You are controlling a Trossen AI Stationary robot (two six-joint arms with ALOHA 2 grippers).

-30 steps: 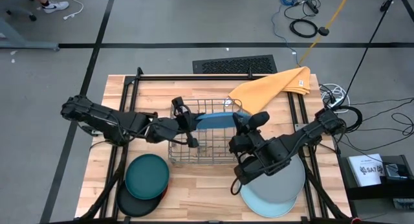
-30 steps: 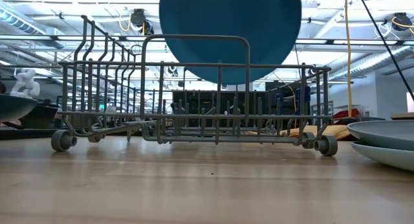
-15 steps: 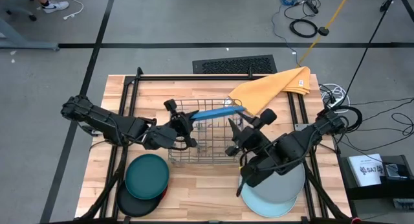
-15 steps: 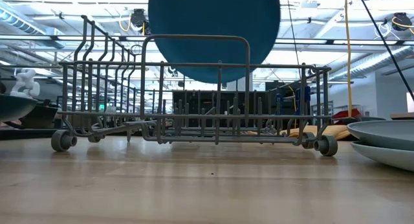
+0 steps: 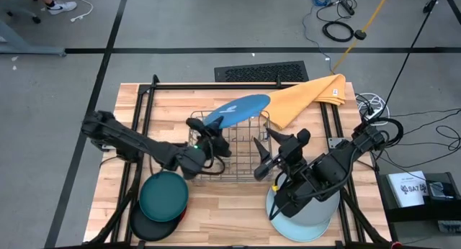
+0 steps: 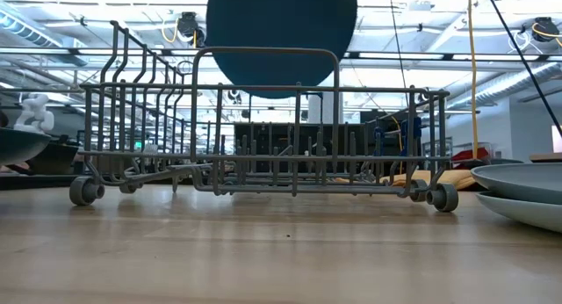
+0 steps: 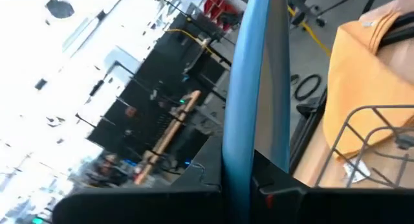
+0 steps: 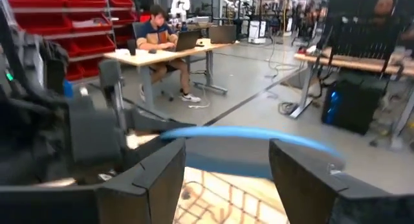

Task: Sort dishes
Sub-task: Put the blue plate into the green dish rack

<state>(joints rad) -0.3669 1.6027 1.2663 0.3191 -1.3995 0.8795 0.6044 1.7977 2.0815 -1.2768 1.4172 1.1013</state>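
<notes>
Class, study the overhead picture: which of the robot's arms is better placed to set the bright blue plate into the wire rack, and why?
Left. The left gripper already grips the bright blue plate above the wire rack. The right gripper is open and empty beside the rack, so it would first need a handover.

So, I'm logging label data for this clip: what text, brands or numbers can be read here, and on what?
None can be read.
White box beside the table: dark print, too small to read.
Yellow-orange cloth: a small tag at its corner, too small to read.
</notes>
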